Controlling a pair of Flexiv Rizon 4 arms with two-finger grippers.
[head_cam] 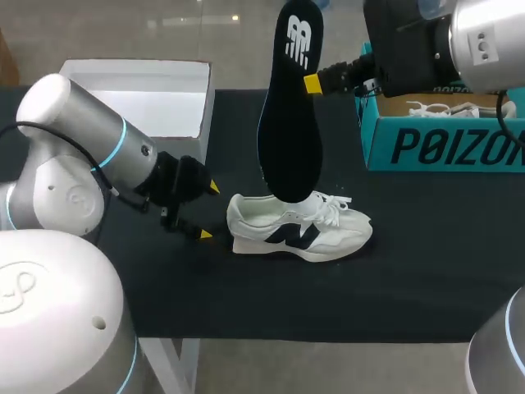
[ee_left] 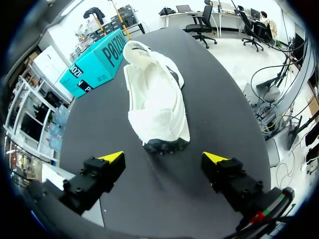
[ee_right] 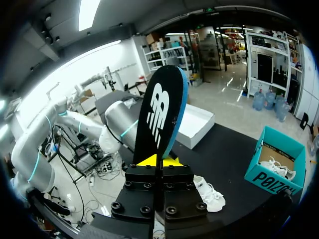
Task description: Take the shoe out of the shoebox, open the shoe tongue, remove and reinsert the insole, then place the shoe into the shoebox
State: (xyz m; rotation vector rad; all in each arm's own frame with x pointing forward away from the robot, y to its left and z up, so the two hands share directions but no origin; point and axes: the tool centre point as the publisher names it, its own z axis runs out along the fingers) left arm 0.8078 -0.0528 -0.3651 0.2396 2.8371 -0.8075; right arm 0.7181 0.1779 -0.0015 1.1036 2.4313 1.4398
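Insole (head_cam: 291,123), judged light and flexible, hung pinched at its edge by the right hand (head_cam: 312,83); left hand (head_cam: 209,212) stood open.

Large dark block lettering is being displayed along the side of the teal shoebox (head_cam: 443,146). A white logo is being shown near the upper end of the black insole (head_cam: 290,123). A dark emblem is being carried on the side of the white shoe (head_cam: 328,234).
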